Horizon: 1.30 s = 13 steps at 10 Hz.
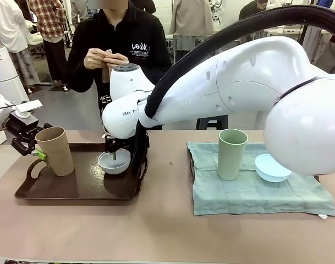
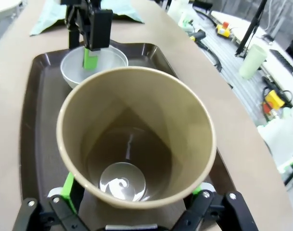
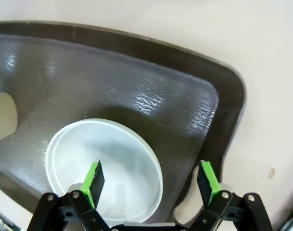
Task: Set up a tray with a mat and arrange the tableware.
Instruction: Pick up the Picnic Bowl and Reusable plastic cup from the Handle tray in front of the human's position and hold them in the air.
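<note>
Left gripper point(image 2: 132, 188) stands wide open astride the tall tan handleless tumbler point(image 2: 136, 139) on the dark brown plastic tray point(image 3: 136, 86), the right gripper point(image 3: 151, 180), equally spread, straddling the small round white bowl point(image 3: 117, 154) rim there, while the pale green tumbler point(image 1: 231, 154) and light blue bowl point(image 1: 272, 168) sit on the green cloth mat point(image 1: 255, 192).

White arm point(image 1: 255, 82), black hose point(image 1: 211, 44), black fingers point(image 3: 91, 192), green pads point(image 3: 207, 177)
</note>
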Motion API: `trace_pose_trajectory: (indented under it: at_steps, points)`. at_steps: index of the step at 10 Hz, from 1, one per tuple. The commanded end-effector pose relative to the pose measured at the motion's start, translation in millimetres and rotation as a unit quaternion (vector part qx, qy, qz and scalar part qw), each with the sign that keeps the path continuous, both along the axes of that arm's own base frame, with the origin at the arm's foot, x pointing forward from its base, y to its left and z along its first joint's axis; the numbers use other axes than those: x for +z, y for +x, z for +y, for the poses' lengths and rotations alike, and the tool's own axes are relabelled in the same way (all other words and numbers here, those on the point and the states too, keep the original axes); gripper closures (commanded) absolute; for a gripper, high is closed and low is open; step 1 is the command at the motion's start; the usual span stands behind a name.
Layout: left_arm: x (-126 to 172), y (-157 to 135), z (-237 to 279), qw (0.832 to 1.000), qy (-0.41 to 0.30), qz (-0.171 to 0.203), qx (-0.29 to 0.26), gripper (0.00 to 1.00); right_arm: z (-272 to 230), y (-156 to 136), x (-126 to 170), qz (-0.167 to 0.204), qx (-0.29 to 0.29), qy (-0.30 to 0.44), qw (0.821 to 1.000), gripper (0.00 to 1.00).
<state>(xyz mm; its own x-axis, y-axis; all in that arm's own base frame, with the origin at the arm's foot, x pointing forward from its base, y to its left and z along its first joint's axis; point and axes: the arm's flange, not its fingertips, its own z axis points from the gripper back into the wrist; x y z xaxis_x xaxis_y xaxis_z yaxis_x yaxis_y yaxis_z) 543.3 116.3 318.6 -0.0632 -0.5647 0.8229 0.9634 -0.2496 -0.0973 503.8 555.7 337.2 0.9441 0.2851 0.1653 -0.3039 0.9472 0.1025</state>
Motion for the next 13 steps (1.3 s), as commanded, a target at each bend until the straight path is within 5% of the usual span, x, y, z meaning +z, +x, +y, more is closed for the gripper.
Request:
trace_pose_trajectory:
  at_steps: [1, 4, 5, 6, 7, 8, 9, 10, 11, 12, 13]
  points:
    - [-8.4, -5.0, -5.3, 1.0, -0.017, -0.004, -0.009, 0.0, 3.9, 3.5, -2.6, -0.006, -0.006, -0.004, 1.0, 0.0]
    - [-18.3, -8.6, -16.8, 0.999, -0.026, 0.003, -0.019, 0.0, 0.7, 4.5, -5.8, -0.005, -0.006, 0.0, 1.0, 0.0]
    - [-21.0, -8.6, -17.4, 1.0, -0.027, -0.001, -0.013, 0.0, 0.9, 4.0, -7.4, -0.006, 0.006, 0.001, 1.0, 0.07]
    - [-21.3, -9.3, -18.3, 1.0, -0.026, -0.005, -0.005, 0.3, 0.8, 3.3, -7.3, -0.005, 0.01, -0.001, 1.0, 0.58]
    - [-21.0, -9.3, -19.5, 1.0, -0.026, -0.011, -0.001, 0.58, 0.7, 3.5, -7.1, -0.006, 0.012, -0.003, 1.0, 0.65]
    - [-20.8, -9.3, -21.0, 1.0, -0.025, -0.008, -0.001, 0.88, 0.6, 3.6, -7.1, -0.006, 0.013, -0.003, 1.0, 1.0]
    - [-20.5, -8.5, -20.9, 1.0, -0.024, -0.008, -0.003, 1.0, -0.4, 4.2, -6.8, -0.007, 0.012, -0.003, 1.0, 1.0]
    - [-20.3, -7.7, -20.8, 1.0, -0.023, -0.007, -0.002, 1.0, -0.7, 4.8, -6.5, -0.007, 0.011, -0.003, 1.0, 1.0]
    - [-22.0, -6.4, -19.5, 1.0, -0.019, -0.005, 0.001, 1.0, -0.9, 5.1, -6.0, -0.006, 0.007, -0.006, 1.0, 0.85]
    - [-24.9, -4.8, -15.9, 1.0, -0.022, 0.001, 0.005, 0.71, -2.1, 4.5, -5.2, -0.006, 0.006, -0.009, 1.0, 0.96]
    - [-25.9, -4.6, -14.4, 1.0, -0.018, 0.002, 0.008, 0.72, -3.9, 4.6, -4.3, -0.006, 0.003, -0.011, 1.0, 1.0]
